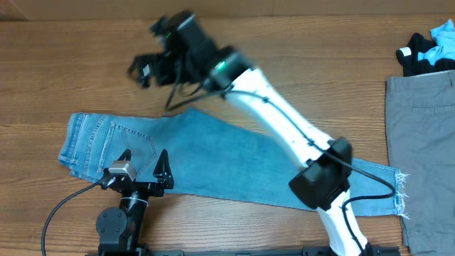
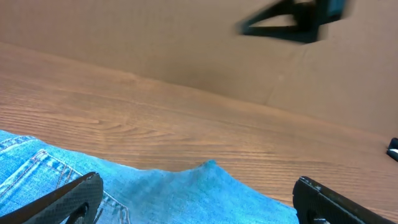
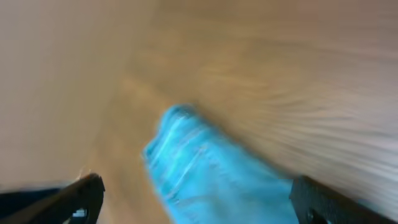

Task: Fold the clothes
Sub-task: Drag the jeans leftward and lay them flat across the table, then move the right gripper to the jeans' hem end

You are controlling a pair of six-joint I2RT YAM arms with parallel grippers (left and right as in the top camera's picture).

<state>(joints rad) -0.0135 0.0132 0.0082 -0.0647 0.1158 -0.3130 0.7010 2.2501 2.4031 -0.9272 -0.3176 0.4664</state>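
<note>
The light blue denim jeans [image 1: 234,160] lie flat across the table, waistband at the left and frayed hem at the right. My left gripper [image 1: 145,158] is open well above the jeans' pocket area. In the left wrist view its fingers [image 2: 199,205] straddle the denim [image 2: 186,193]. My right gripper [image 1: 142,69] is open and empty, raised over bare wood beyond the jeans' far edge. The right wrist view is blurred and shows the jeans [image 3: 211,180] below the open fingers [image 3: 196,202]. Grey trousers [image 1: 426,142] lie at the right edge.
A pile of small black, white and cyan garments [image 1: 430,44] sits at the far right corner. My right arm [image 1: 284,121] stretches diagonally over the jeans from its base at the front right. The right gripper shows in the left wrist view [image 2: 292,18].
</note>
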